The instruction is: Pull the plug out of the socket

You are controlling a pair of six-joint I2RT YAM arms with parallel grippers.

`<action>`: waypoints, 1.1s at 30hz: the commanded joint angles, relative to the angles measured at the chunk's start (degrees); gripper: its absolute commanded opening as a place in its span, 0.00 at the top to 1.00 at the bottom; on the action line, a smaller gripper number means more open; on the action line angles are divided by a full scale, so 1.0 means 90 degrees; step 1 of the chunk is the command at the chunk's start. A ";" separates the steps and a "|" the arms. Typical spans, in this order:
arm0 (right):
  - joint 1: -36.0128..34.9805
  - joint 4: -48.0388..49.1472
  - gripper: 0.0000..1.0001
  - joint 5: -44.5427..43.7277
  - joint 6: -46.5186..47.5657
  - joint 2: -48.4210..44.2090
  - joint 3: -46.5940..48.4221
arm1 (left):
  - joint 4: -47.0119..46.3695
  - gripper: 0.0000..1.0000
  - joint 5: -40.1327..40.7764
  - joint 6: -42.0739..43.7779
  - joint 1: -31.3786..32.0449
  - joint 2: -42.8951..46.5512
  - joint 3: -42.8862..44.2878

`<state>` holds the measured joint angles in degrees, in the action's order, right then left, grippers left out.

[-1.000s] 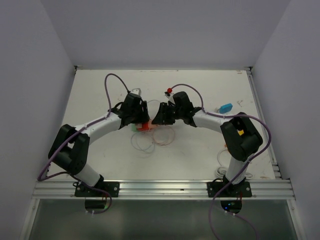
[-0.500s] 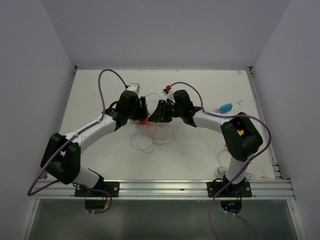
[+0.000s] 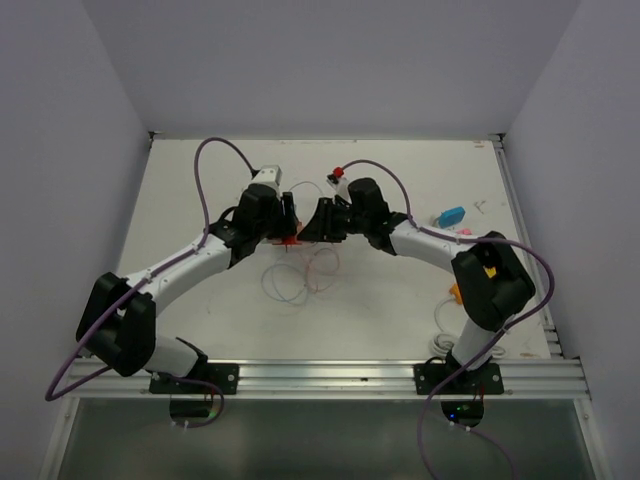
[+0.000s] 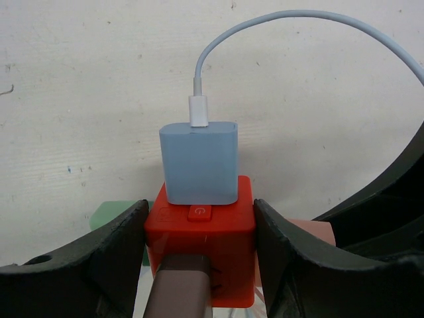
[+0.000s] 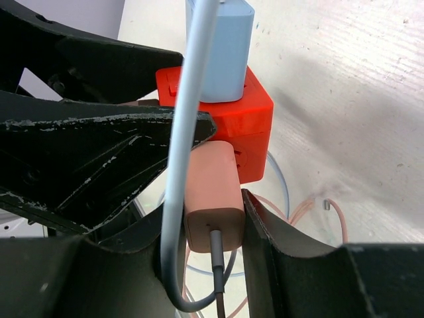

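The socket is a red cube (image 4: 202, 245), held off the table between the two arms (image 3: 292, 240). A pale blue plug (image 4: 199, 162) with a white cable sits in its top face. A brown plug (image 4: 182, 288) sits in its near face, and a green plug (image 4: 112, 215) shows at its left. My left gripper (image 4: 200, 209) is shut on the cube's two sides. A pink plug (image 5: 212, 199) sticks out of the cube (image 5: 228, 122). My right gripper (image 5: 212, 222) is shut on that pink plug. The blue plug's cable (image 5: 189, 132) hangs across the right wrist view.
Thin cable loops (image 3: 300, 275) lie on the white table under the cube. A small blue object (image 3: 450, 214) lies at the right and a red-tipped part (image 3: 338, 180) sits on the right arm's wrist. A white cable coil (image 3: 440, 335) lies near the right arm's base.
Both grippers and the red cube have moved up. The left arm has stretched out. The left grip looks unchanged, and the right gripper has closed further.
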<state>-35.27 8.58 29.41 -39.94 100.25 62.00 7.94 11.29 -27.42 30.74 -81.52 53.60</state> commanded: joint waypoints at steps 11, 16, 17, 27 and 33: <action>0.0198 -0.0601 1.00 0.0423 0.0405 -0.1158 -0.0404 | -0.0004 1.00 0.1842 0.0547 -0.0730 0.0102 0.0030; 0.0276 -0.0855 1.00 0.0268 0.0678 -0.1305 -0.0482 | -0.0053 1.00 0.1539 0.0449 -0.0857 0.0190 0.0079; 0.0295 -0.0875 1.00 0.0258 0.0688 -0.1227 -0.0492 | -0.0062 1.00 0.1345 0.0430 -0.0857 0.0219 0.0079; 0.0461 -0.0690 0.88 0.0268 0.0669 -0.0281 -0.0522 | 0.0181 1.00 -0.0696 0.0459 -0.0857 0.0522 0.0060; 0.0549 -0.0611 0.74 0.0219 0.0649 0.0286 -0.0336 | 0.0357 1.00 -0.1225 0.0459 -0.0838 0.0639 -0.0145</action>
<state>-30.94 2.09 31.00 -34.83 101.49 56.93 12.47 4.60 -24.21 23.05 -78.54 53.12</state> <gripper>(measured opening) 0.361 0.639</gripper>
